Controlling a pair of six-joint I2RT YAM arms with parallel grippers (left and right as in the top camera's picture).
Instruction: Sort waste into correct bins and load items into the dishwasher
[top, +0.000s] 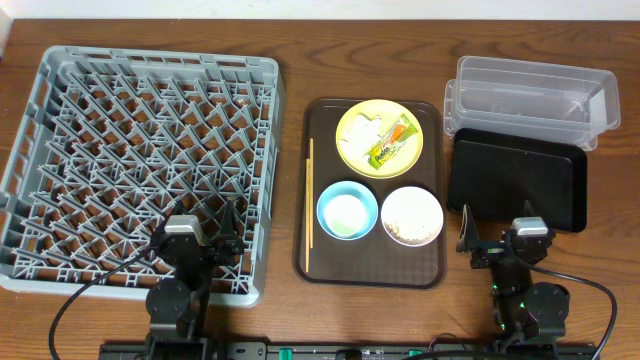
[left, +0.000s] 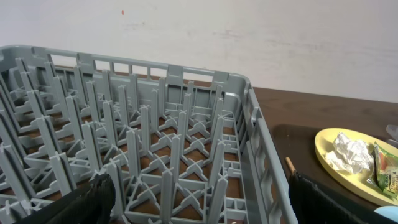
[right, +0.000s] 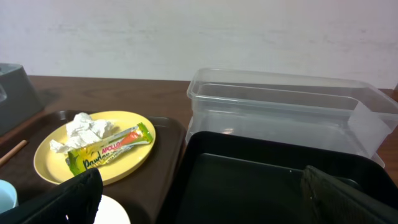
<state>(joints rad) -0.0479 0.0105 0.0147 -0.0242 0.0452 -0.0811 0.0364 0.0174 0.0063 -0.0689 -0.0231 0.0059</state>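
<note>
Waste first, by the look of it, because nothing has been lifted yet. The left gripper (top: 198, 232) hangs over the near edge of the grey dish rack (top: 140, 150), jaws spread and empty. The right gripper (top: 497, 240) hovers at the near edge of the black tray (top: 515, 180), jaws likewise wide with nothing between them.

Best opening move, I'd say, goes to the right arm, which is closer to both the yellow plate (top: 395, 165) and the 2 bins. On that plate lie the crumpled white tissue (right: 84, 129) and, touching it, the green-and-orange wrapper (right: 109, 149), flat and slanted. The tissue stands proud, so a pinch from above should take it cleanly. The wrapper is thin and hugs the plate; grab it across its narrow width, or the fingers may skid and nudge the plate.

The plate sits at the far end of the brown serving tray (top: 430, 270). Nearer are the light blue bowl (top: 347, 210) and the white bowl (top: 411, 215), which holds pale crumbs. The chopsticks (top: 310, 195) lie along the tray's left edge. The clear tub (top: 530, 100) sits just beyond the black tray.
</note>
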